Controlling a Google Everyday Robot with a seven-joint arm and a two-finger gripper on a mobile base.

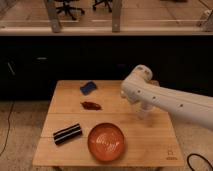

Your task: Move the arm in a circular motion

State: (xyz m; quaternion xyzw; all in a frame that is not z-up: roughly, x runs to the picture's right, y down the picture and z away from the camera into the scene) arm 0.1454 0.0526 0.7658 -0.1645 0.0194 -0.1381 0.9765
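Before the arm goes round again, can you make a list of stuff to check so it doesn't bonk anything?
1. Where the gripper is: hanging below the white arm, over the right side of the table. Ok.
2. Gripper holding anything: cannot tell.
3. Orange bowl: at the front of the table, left of the gripper and apart from it. Ok.
4. Black rectangular thing, brown thing and blue thing: all on the left half, away from the arm. Ok.
5. How high the gripper is above the tabletop: cannot tell from this view.
6. Small pale thing near the back edge: very close to the arm's elbow. Not ok, watch it.
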